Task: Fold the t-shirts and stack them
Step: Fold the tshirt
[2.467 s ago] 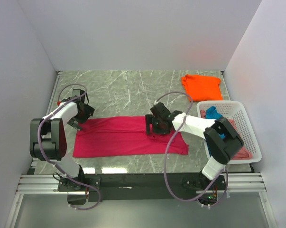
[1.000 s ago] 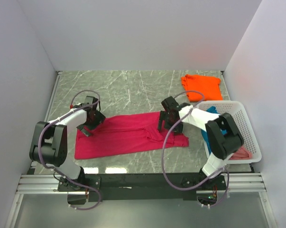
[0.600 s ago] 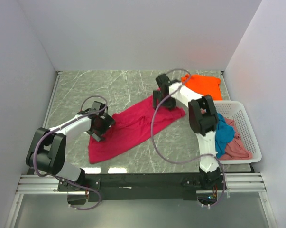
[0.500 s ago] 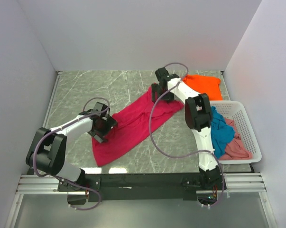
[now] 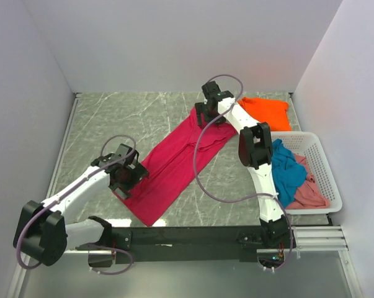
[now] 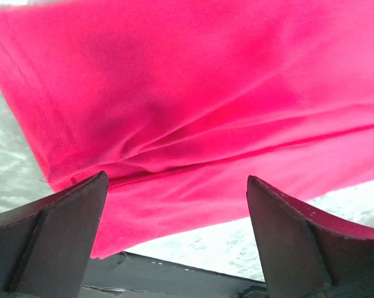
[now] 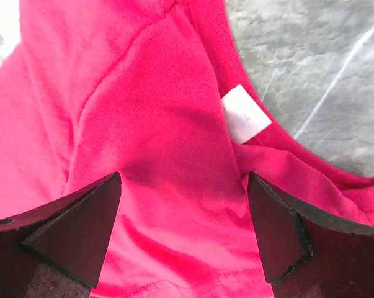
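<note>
Left arm reaches low and forward, left gripper jaws spread wide; right arm extends far, right gripper likewise parted

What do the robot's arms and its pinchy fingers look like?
The left arm and the right arm both have white tube-shaped parts joined by chunky black joints. A thin greyish-purple cable loops along each arm. The left gripper and the right gripper are black. Their fingers are dark, smooth wedges that narrow to a point.

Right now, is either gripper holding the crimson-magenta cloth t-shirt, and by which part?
Neither holds the crimson t-shirt: left gripper open over its near end, right gripper open over the collar.
</note>
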Robot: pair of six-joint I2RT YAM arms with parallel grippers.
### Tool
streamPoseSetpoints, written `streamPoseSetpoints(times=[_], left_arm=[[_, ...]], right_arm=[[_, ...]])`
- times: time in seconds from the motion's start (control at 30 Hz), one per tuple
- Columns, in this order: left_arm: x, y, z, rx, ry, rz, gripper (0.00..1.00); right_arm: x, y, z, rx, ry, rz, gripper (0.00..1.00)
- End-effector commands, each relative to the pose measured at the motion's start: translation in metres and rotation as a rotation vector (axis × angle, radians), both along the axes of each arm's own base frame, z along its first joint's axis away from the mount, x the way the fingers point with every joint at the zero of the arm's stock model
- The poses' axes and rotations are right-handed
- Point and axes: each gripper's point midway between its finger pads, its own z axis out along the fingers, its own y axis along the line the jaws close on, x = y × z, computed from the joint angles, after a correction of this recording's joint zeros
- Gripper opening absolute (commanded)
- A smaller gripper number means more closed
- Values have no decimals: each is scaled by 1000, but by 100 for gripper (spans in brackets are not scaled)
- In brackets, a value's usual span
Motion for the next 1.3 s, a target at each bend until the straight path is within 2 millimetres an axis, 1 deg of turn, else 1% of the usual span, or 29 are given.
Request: streamPoseSetpoints(times=[0.0, 0.07, 0.1, 0.13, 0.17, 0.23, 0.27, 0.33, 0.37, 0.4, 0.43, 0.47, 0.5, 0.6, 0.7, 0.73, 0.77, 0.8, 0.83, 0.9, 0.93, 0.97, 1.0, 1.03, 1.1, 1.13, 1.2, 1.23, 1.27], left_arm=[[17, 8, 29, 85, -108, -121, 99], [21, 11, 34, 126, -114, -152, 99], [21, 10, 33, 140, -120, -227, 99], [20, 3, 29, 122, -109, -262, 99], [18, -3, 25, 105, -103, -301, 99], [14, -15, 17, 94, -96, -403, 99], [9, -25, 13, 77, -97, -457, 100], [2, -31, 4, 82, -72, -533, 99], [-2, -36, 0, 64, -65, -567, 99], [-8, -39, -4, 68, -57, -606, 99], [-12, -40, -10, 70, -34, -616, 99], [-18, -40, -17, 68, -13, -631, 99], [-23, -45, -20, 50, 6, -652, 99], [-36, -45, -36, 71, 97, -686, 99], [-45, -49, -46, 53, 156, -707, 99], [-50, -53, -48, 24, 179, -719, 99], [-53, -56, -49, 9, 187, -729, 99], [-56, -60, -49, -6, 195, -736, 99], [-57, -64, -50, -20, 208, -744, 100], [-63, -72, -50, -37, 227, -766, 100], [-65, -80, -50, -65, 244, -780, 99], [-69, -87, -50, -81, 249, -804, 99], [-71, -91, -54, -91, 269, -811, 100], [-69, -104, -50, -134, 257, -830, 100], [-69, -116, -50, -155, 263, -842, 99], [-64, -125, -49, -163, 260, -845, 99], [-60, -140, -47, -197, 255, -850, 100], [-53, -150, -41, -208, 227, -856, 99], [-53, -155, -40, -203, 226, -857, 99]], right_arm=[[18, 2, 65, 39, -153, -48, 89], [10, -2, 88, 64, -189, -86, 90], [10, 0, 95, 94, -206, -121, 90], [5, 0, 101, 111, -209, -142, 91], [-8, 0, 105, 137, -195, -155, 91], [-26, 10, 104, 199, -155, -192, 92], [-46, 13, 95, 216, -107, -186, 92], [-65, 23, 87, 244, -76, -200, 93], [-87, 28, 72, 229, -39, -183, 93], [-95, 37, 68, 258, -24, -157, 93], [-104, 39, 63, 255, -5, -153, 93], [-116, 42, 51, 246, 32, -148, 93], [-122, 46, 46, 253, 56, -140, 93], [-130, 48, 30, 224, 99, -132, 93], [-125, 51, 18, 202, 126, -114, 93], [-124, 52, 8, 188, 142, -110, 93], [-118, 54, 10, 187, 137, -107, 93], [-115, 54, 7, 178, 143, -95, 93], [-104, 56, 1, 170, 143, -96, 93], [-97, 55, -6, 153, 162, -84, 93], [-96, 53, -24, 129, 198, -84, 93], [-83, 56, -17, 128, 178, -80, 93], [-79, 56, -21, 116, 182, -59, 93], [-68, 60, -25, 115, 176, -50, 93], [-59, 60, -25, 105, 179, -42, 93], [-41, 64, -20, 130, 148, -43, 93], [-30, 71, -14, 185, 145, -31, 93], [-25, 73, -18, 208, 154, -32, 93], [-10, 71, -7, 248, 114, -42, 93]])
